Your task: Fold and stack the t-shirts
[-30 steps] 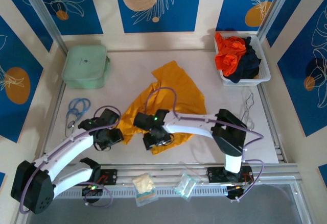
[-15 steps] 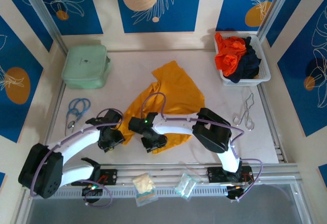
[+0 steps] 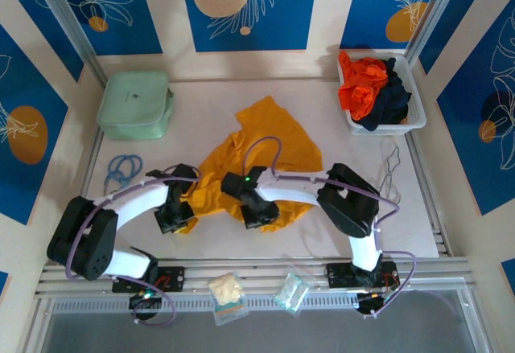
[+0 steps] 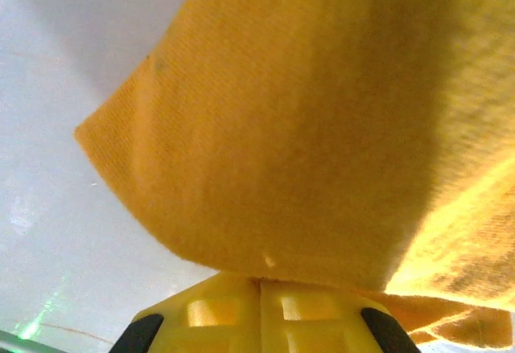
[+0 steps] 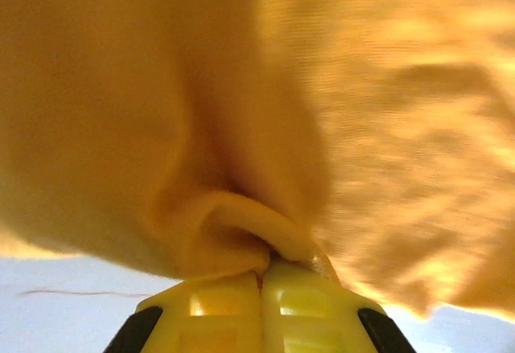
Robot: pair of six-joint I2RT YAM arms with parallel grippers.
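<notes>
White table (image 3: 209, 104), boxed in by blue leaf-patterned panels (image 3: 249, 7), lies under both of your arms. Your golden-yellow t-shirt (image 3: 265, 144) lies crumpled near the middle of it, reaching from the centre toward the near edge.

Your left pincer (image 3: 173, 215) sits at the shirt's near-left edge. In the left wrist view its yellow fingers (image 4: 217, 313) meet flush, nipping a fold of the cloth, and the rest of the shirt hangs above the white surface. Your right pincer (image 3: 257, 215) is at the shirt's near-middle edge, likewise clamped tight on a bunched ridge of the same shirt. Whether each one has a hem or a sleeve, you probably can't tell from such close, blurred views.

Your orange-red t-shirt (image 3: 362, 88) and navy t-shirt (image 3: 394, 105) are heaped together in the white basket (image 3: 382, 130) at the far right corner. A mint-green case (image 3: 134, 105) rests at the far left. Two clear packets (image 3: 291, 291) lie on the rail between the arm bases.
</notes>
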